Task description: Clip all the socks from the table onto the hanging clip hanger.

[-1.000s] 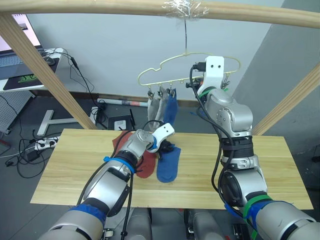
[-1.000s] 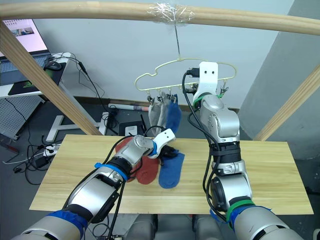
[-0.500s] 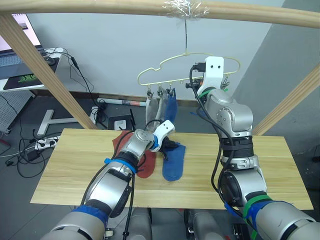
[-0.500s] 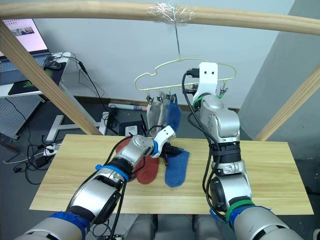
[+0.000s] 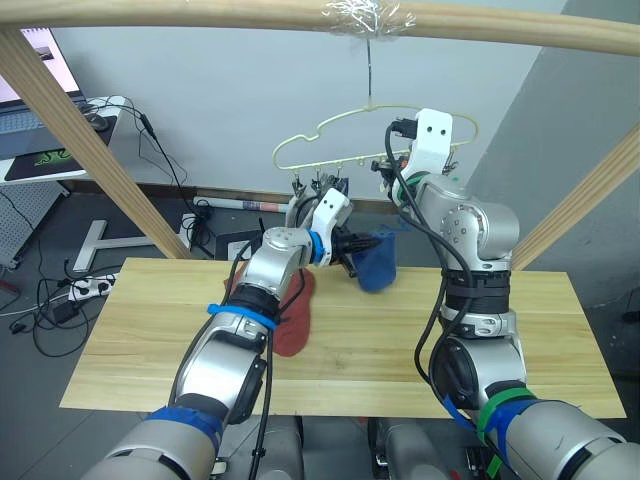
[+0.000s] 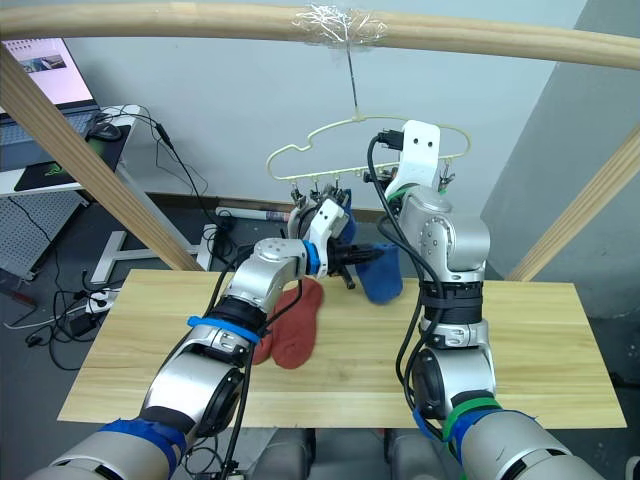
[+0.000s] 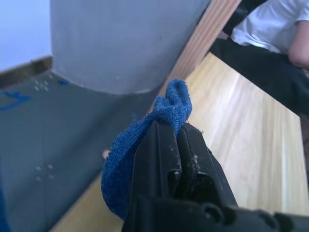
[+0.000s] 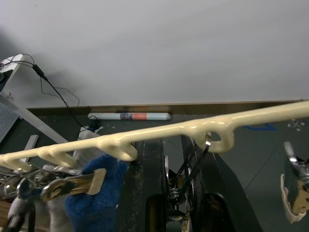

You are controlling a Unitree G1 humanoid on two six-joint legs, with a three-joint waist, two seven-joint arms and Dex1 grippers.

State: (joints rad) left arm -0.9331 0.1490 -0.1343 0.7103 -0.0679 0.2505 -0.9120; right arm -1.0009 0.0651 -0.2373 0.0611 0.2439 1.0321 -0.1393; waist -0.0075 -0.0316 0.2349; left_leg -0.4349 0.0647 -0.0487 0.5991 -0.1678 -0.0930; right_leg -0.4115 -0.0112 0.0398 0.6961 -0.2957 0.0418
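My left gripper (image 7: 176, 137) holds a blue sock (image 5: 376, 268) tight; my right gripper (image 8: 181, 186) pinches a clip (image 8: 179, 189) on the hanger (image 5: 345, 130). Next, I think, the sock goes into that clip.

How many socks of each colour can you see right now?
Blue: 2, one blue sock in the left gripper, another on the clip hanger
Rust-red: 2, on the table
Grey: 1 sure, hanging, partly hidden
Total: 5

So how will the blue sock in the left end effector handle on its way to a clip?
The blue sock sags below the left end effector, so it is probably floppy. Held by a small pinch, it seems light. Its knit likely resists slipping.
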